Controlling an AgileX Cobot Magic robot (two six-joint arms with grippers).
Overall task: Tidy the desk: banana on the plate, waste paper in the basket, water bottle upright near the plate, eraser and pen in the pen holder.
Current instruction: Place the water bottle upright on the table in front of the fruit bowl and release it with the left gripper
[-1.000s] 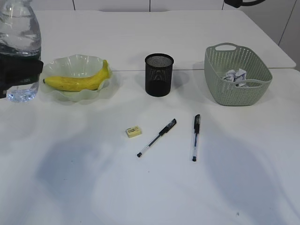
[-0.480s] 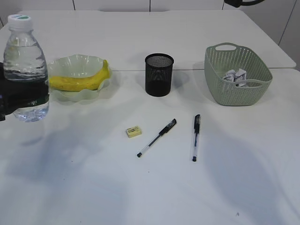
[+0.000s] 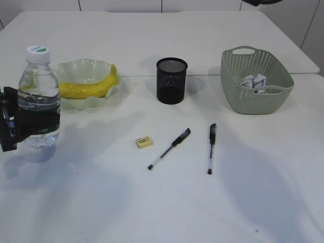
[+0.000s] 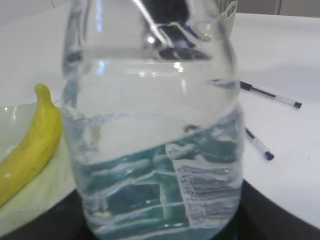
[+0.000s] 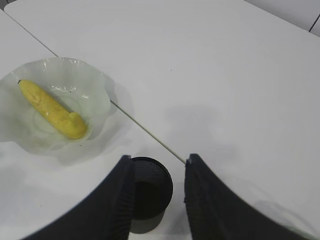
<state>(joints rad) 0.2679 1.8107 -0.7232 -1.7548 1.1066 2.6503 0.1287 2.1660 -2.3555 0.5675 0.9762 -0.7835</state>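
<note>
A clear water bottle [image 3: 39, 101] with a green label is held upright above the table's left, in front-left of the plate [image 3: 83, 67]. My left gripper [image 3: 20, 126] is shut on the bottle's lower part, and the bottle [image 4: 155, 125] fills the left wrist view. The banana [image 3: 86, 88] lies on the plate. A yellow eraser [image 3: 144, 142] and two pens [image 3: 170, 148] [image 3: 211, 148] lie on the table in front of the black mesh pen holder [image 3: 171, 81]. Crumpled waste paper [image 3: 254, 81] sits in the green basket [image 3: 238, 96]. My right gripper [image 5: 157, 170] hangs open high above the pen holder [image 5: 150, 192], holding nothing.
The table's seam runs behind the plate and pen holder. The basket stands at the back right. Shadows of the arms fall across the front of the table.
The bottle has come down and to the right in my left gripper, from the left edge to a spot low in front-left of the plate. Nothing else moved.
</note>
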